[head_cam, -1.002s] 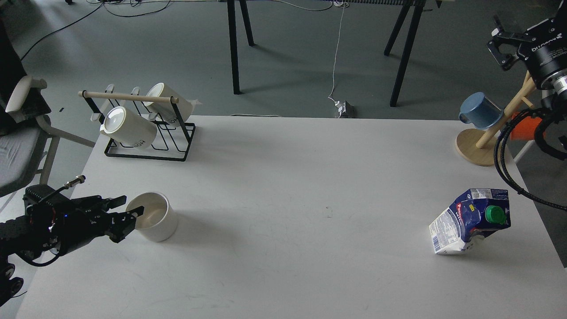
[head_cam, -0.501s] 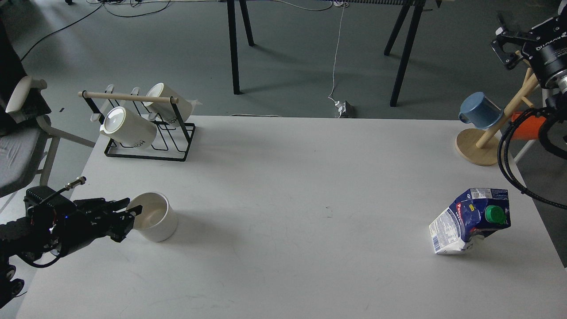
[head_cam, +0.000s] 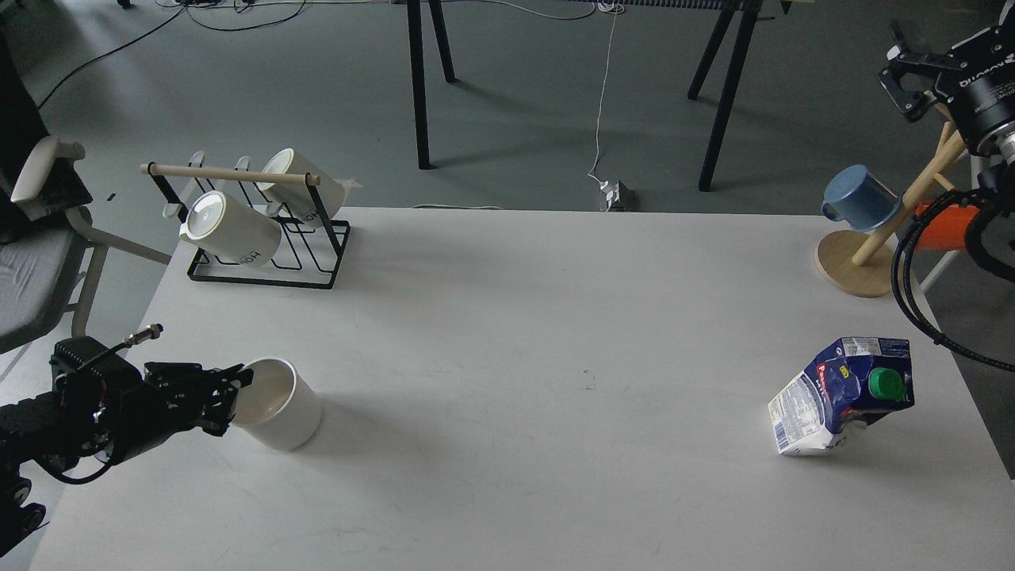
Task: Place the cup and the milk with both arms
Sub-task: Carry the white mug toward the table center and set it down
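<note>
At about 8 o'clock on the white table (head_cam: 515, 317), the left gripper (head_cam: 230, 392) comes in from the left edge and its fingers are closed on the near-left rim of the cup (head_cam: 277, 404), one finger inside the mouth and one outside, as far as I can see. The cup is tilted a little toward the gripper, so I judge that the grasp is made and the lifting step is in hand; no handle is visible from here. Behind it, at about 10 o'clock, stands a black wire rack (head_cam: 266, 254) with two cream mugs (head_cam: 230, 228) lying on their sides under a wooden bar. At about 4 o'clock the milk carton (head_cam: 842, 396) stands alone, dented and leaning, with its green cap (head_cam: 886, 384) turned toward the camera; nothing touches it. At about 2 o'clock there is a wooden mug tree (head_cam: 868, 254) which carries a blue mug (head_cam: 860, 198) and an orange one, partly hidden. The right gripper (head_cam: 912, 79) hangs high at the top right corner, well apart from the carton, and its fingers look spread and empty. The next move, in my judgement, calls for the left arm to raise the cup without letting it slip at the rim, while the right arm must come down to the carton and grip its soft body carefully.
</note>
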